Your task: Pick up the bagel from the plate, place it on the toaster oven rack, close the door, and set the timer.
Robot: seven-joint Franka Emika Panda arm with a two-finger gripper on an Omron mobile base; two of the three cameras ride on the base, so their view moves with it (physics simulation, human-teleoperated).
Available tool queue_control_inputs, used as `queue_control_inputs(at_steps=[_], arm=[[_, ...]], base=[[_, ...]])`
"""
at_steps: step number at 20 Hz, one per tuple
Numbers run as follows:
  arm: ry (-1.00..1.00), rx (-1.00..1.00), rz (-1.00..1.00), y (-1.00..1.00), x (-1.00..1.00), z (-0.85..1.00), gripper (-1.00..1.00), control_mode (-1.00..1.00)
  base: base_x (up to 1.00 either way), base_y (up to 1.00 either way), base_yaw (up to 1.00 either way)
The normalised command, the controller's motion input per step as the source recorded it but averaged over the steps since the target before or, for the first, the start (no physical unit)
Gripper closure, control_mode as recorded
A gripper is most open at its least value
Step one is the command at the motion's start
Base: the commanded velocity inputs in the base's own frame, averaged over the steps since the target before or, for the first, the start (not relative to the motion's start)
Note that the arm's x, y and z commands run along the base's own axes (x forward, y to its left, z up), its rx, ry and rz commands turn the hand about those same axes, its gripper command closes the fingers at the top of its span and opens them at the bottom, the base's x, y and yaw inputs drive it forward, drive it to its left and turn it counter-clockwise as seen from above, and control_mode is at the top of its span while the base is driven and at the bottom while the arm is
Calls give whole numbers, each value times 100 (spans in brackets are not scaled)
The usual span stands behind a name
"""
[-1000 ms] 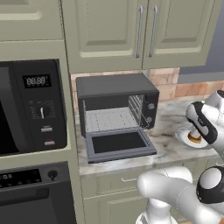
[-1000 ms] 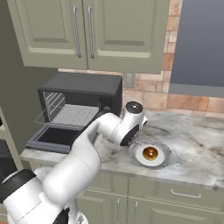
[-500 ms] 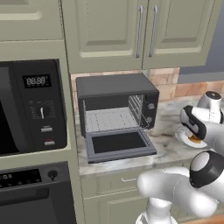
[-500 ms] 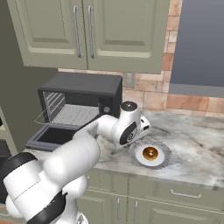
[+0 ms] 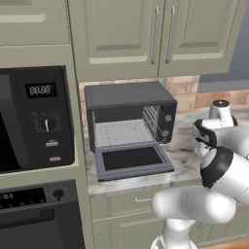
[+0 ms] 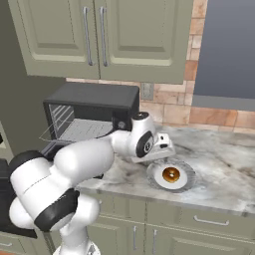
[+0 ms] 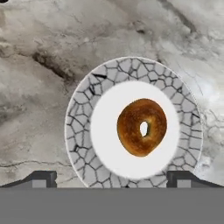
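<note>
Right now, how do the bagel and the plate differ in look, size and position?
The bagel is glossy brown-orange; the plate is white with a grey cracked-pattern rim. The bagel is far smaller, covering only part of the plate's white centre. The bagel lies on the plate, slightly off-centre; the plate rests directly on the marble counter. Both are round and lie flat.
</note>
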Motion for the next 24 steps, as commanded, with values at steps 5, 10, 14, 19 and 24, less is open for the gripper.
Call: queue_control_inputs(at_steps=[5, 10, 14, 19, 24], arm=[[10, 0, -38, -25, 45, -15, -100, -100], [6, 0, -27, -34, 22, -24, -100, -100], [0, 0, -16, -32, 8, -29, -100, -100], [0, 3, -4, -6, 0, -26, -100, -100], [0, 1, 0, 0, -2, -28, -100, -100]], base=[[0, 0, 0], [0, 0, 0], [0, 0, 0], [0, 0, 0], [0, 0, 0]])
